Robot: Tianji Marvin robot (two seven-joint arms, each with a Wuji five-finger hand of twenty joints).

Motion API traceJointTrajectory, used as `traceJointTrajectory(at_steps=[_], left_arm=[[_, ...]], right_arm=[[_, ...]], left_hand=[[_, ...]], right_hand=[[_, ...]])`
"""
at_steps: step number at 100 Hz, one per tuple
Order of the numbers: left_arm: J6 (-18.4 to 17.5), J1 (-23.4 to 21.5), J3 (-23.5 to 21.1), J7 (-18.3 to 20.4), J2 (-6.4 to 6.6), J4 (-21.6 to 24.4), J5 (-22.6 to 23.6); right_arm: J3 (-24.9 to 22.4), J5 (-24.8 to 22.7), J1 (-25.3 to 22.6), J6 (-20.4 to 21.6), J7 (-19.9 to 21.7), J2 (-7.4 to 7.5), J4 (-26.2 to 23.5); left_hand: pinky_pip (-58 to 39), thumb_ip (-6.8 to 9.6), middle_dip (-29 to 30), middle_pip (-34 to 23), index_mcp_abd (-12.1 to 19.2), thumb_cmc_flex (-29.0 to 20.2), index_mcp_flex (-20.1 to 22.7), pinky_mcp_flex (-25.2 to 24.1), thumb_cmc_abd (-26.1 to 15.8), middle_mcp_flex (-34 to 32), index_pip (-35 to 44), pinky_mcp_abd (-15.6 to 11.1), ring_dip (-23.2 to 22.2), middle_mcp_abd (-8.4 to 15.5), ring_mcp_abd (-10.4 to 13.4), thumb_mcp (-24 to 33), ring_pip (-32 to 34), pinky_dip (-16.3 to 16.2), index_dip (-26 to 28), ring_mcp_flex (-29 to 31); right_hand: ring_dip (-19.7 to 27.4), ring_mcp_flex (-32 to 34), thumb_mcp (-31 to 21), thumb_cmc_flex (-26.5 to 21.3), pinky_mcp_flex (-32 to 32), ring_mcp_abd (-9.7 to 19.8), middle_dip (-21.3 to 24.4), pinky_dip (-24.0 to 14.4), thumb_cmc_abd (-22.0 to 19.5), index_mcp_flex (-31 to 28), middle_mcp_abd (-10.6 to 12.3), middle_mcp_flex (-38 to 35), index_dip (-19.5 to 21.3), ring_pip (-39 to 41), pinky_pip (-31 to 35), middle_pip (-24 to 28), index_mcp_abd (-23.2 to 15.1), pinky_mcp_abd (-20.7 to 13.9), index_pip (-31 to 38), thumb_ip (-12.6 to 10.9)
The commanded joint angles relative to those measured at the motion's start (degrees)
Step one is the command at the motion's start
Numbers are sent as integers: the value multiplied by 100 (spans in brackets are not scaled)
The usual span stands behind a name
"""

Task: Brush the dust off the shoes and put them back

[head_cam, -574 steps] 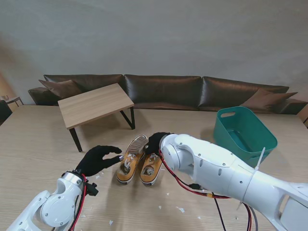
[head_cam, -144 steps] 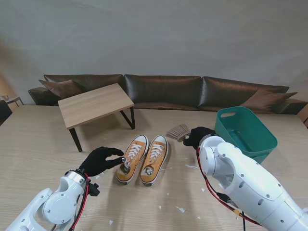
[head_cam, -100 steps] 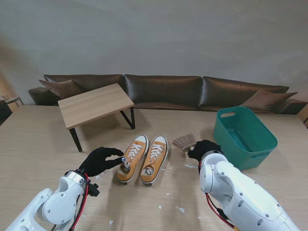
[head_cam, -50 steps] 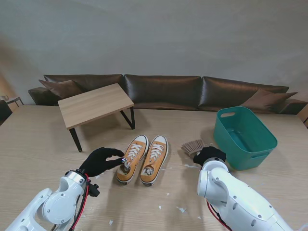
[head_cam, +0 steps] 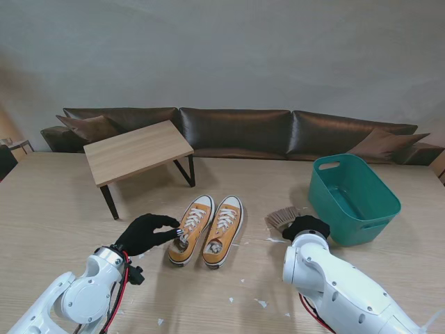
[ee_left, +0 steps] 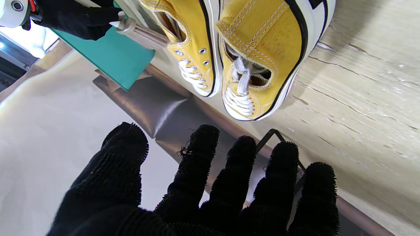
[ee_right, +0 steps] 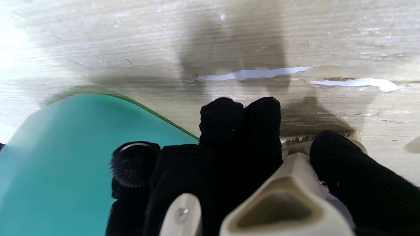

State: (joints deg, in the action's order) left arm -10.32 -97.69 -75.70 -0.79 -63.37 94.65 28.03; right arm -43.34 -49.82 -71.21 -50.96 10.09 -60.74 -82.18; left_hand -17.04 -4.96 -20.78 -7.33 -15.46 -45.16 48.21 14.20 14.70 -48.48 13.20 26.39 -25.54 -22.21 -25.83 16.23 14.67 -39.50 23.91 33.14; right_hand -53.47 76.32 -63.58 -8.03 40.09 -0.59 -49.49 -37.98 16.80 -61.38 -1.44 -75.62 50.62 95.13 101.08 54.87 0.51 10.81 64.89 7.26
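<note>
The right hand (head_cam: pixel 306 226) grips the brush (head_cam: pixel 281 217) beside the green bin (head_cam: pixel 354 198), while the open left hand (head_cam: pixel 144 233) waits just left of the shoes (head_cam: pixel 206 229).

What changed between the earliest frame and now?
The right hand, still gripping the brush, withdrew from over the shoes rightward to beside the green bin; the left shoe, under the brush earlier, still lies flat. The left hand stayed open by the shoes.
</note>
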Motion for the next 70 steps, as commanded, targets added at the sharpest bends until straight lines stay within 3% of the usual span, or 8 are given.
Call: traceJointTrajectory(at_steps=[1, 17, 40, 70], left_arm=[[5, -7, -2, 121, -7, 2, -28], [6, -9, -5, 140, -4, 4, -39], [1, -1, 5, 155, -2, -3, -53], [-15, 19, 15, 166, -1, -31, -71]], right_arm=[[74, 10, 30, -98, 138, 17, 14], [212, -2, 100, -244, 210, 60, 36], [309, -72, 133, -314, 383, 133, 5], [158, -180, 20, -215, 338, 109, -55]], left_hand=[[122, 262, -54, -31, -37, -84, 86, -13, -276, -97, 22, 99, -80, -78, -108, -103, 62, -55, 30, 233], [124, 262, -55, -30, -47, -87, 95, -14, -276, -99, 27, 102, -79, -73, -107, -104, 64, -54, 33, 242], [124, 261, -59, -36, -47, -84, 105, -11, -273, -126, 33, 97, -76, -86, -100, -110, 64, -51, 36, 248], [125, 261, -64, -45, -56, -80, 137, -9, -269, -162, 49, 101, -78, -78, -99, -114, 75, -48, 43, 277]], right_hand=[[51, -59, -59, 108, 2608, 1029, -56, 88, -205, 313, 199, -106, -150, 31, 152, 127, 263, -98, -137, -226], [124, -59, 73, 309, 2575, 1013, -43, 166, -70, 616, 245, 164, -233, -83, -6, 152, 282, -86, -126, -273], [585, -65, 322, 468, 2208, 589, 55, 439, 163, 1385, 204, 1006, -631, -786, -809, 206, 382, 330, -546, -361], [763, -67, 411, 413, 1935, 491, 126, 346, 356, 1678, 219, 1320, -773, -1027, -943, 311, 404, 308, -641, -346]])
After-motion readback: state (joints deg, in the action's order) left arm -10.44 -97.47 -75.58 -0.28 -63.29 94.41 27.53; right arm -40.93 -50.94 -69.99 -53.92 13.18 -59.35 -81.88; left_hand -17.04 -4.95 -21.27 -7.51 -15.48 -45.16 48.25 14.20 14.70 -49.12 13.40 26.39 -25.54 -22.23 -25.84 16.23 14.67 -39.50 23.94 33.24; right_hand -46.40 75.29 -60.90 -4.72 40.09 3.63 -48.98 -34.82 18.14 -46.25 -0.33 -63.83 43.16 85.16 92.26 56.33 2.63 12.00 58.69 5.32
